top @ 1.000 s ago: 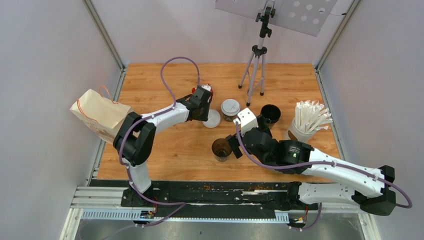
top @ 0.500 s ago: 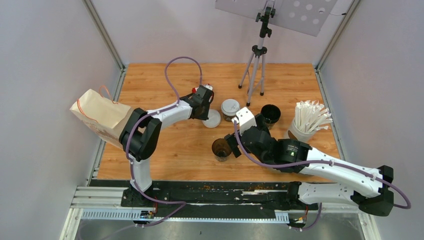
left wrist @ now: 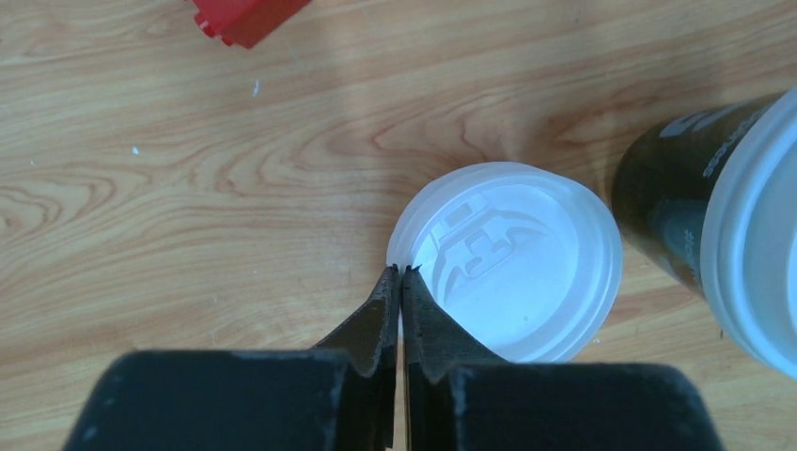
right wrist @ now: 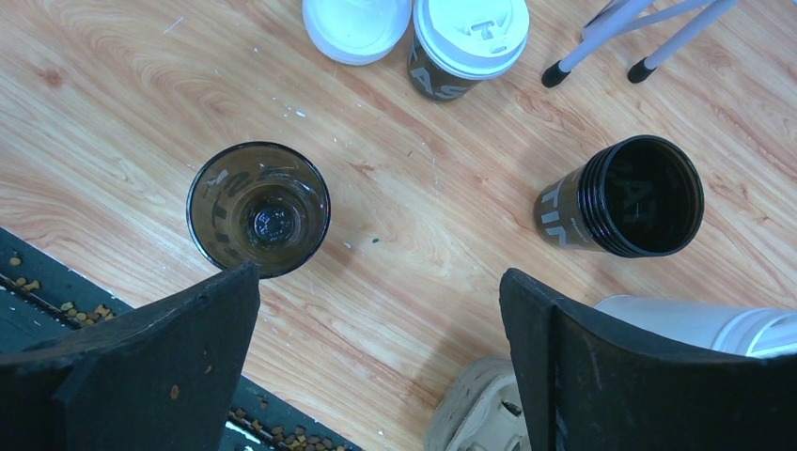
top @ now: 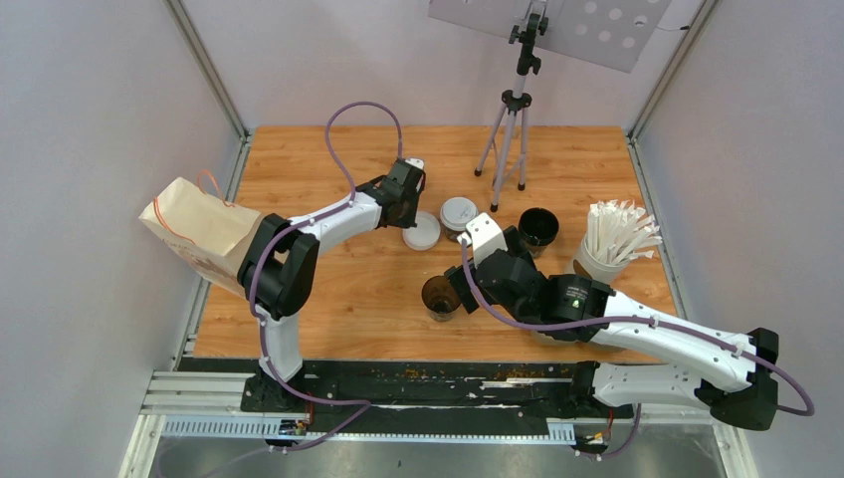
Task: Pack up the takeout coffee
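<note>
Just left of the white-lidded black paper cup (top: 459, 216), as the overhead camera sees it, a loose round white plastic lid (left wrist: 512, 263) lies flat on the wooden table (top: 328, 299), apart from the cup. The left gripper (left wrist: 402, 272) reaches down to this lid. Its jaws are drawn together to a thin slit, and the tips pinch the lid's rim on the side away from the lidded cup.

Nearer the arm bases than the lidded cup, an open black paper cup with a brownish inside (right wrist: 258, 209) stands upright with no lid. The right gripper (right wrist: 381, 275) hangs above the table just beside it with its jaws spread wide, holding nothing and touching nothing. To the right of the lidded cup stands a second open black paper cup (right wrist: 625, 197), also without a lid. Further right again is a white cup of paper-wrapped straws (top: 597, 264). Well to the left of the lidded cup, a brown paper bag (top: 194, 229) sits at the table's edge.
</note>
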`<state>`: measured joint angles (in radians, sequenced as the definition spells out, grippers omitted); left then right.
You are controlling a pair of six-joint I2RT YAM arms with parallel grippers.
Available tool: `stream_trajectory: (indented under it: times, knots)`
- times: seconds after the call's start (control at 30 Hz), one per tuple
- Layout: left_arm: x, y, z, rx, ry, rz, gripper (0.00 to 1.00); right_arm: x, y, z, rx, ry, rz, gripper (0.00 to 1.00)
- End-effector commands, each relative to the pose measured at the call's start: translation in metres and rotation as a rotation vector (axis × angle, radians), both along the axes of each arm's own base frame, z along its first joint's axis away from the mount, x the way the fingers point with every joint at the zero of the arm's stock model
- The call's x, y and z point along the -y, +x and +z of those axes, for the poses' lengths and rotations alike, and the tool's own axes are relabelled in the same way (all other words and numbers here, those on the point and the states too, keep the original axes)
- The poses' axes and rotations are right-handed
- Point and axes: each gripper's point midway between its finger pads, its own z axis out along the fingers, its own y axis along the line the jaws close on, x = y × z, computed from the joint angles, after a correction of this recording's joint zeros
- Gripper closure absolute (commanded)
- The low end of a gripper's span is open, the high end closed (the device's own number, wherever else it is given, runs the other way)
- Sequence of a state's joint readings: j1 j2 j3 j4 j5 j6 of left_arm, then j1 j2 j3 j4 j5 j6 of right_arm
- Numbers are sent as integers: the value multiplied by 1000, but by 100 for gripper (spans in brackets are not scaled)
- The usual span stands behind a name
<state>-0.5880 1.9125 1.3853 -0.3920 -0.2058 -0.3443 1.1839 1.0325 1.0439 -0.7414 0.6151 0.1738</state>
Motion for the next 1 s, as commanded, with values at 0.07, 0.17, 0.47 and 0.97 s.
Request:
stream_trajectory:
  times: [0.07,0.17,0.47,0.97]
  knots:
    - [-4,20,10,22,0,-5,99,-7,3,-5,-5,-1,11,1]
    - [-5,23,13,23,4,-8,99,-8,4,-6,-7,0,15,1]
    - [-5,25,22,26,0,-32,92,-14,5,-7,-22,6,28,1]
    - [1,22,20,4,-5,-103,100,-16,7,-7,-33,10,30,1]
